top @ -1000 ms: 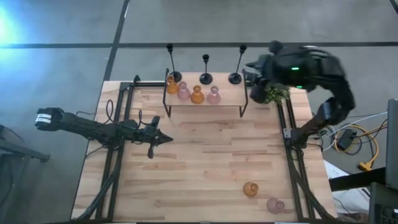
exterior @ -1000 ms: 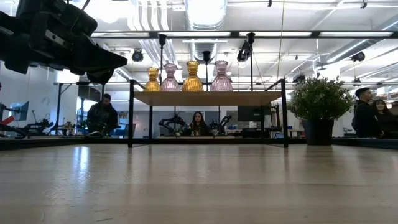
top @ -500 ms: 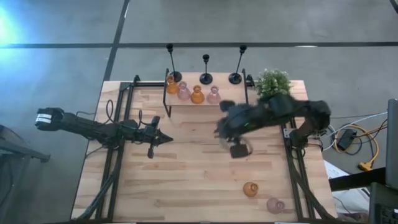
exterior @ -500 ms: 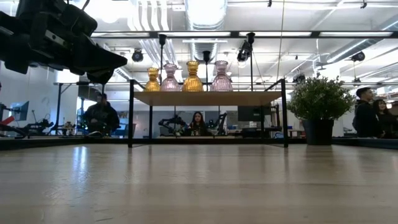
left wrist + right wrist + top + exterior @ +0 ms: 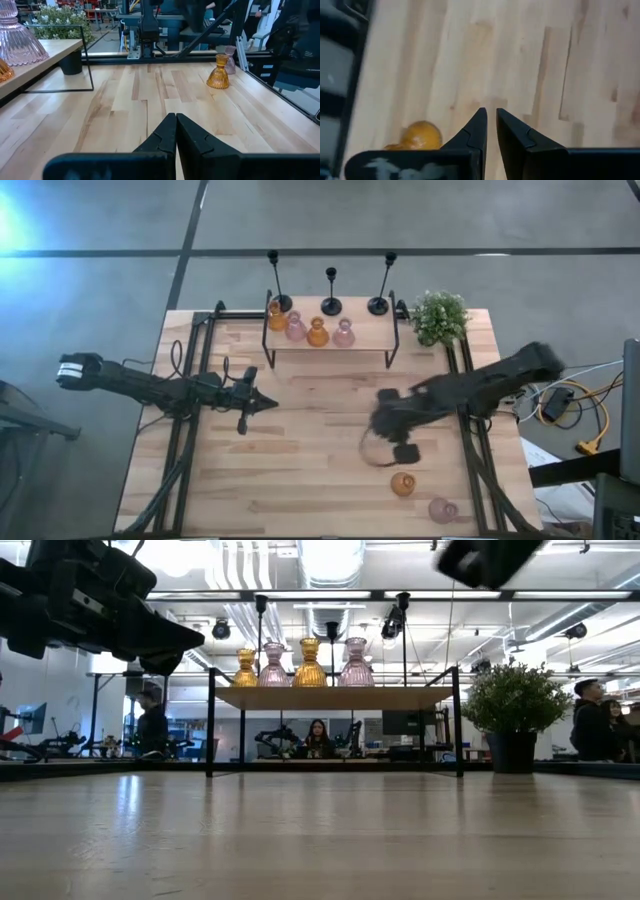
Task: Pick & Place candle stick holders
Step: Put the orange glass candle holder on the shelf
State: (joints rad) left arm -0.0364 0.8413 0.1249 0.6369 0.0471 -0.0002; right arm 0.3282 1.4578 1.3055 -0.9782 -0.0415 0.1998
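I see two glass candle stick holders standing loose on the counter [image 5: 300, 440] near its front right corner: an amber holder [image 5: 403, 484] and, closer to the corner, a pink holder [image 5: 443, 509]. They stand near each other but apart. My left wrist view shows them side by side, amber [image 5: 218, 73] in front of pink [image 5: 230, 56].

Four more glass holders line the wooden shelf [image 5: 330, 340] at the counter's back edge: amber [image 5: 277, 315], pink [image 5: 296, 328], amber [image 5: 317, 333], pink [image 5: 344, 333]. Behind them, along the shelf's rear, stand three black metal holders with thin stems, the left one [image 5: 279, 302], the middle one [image 5: 331, 304] and the right one [image 5: 378, 304].

My right hand [image 5: 383, 433] hangs above the counter toward its right side, between the shelf and the loose amber holder, just back of that holder. In its wrist view the fingers [image 5: 512, 131] stand with only a narrow slit between them, nothing in it, and the amber holder [image 5: 419, 136] shows beside them.

My left hand [image 5: 270, 404] waits over the left half of the counter, its fingers [image 5: 195, 136] pressed together and holding nothing.

A green plant [image 5: 439, 317] sits at the back right corner, beside the shelf. In the low view, people [image 5: 590, 720] show in the room beyond.
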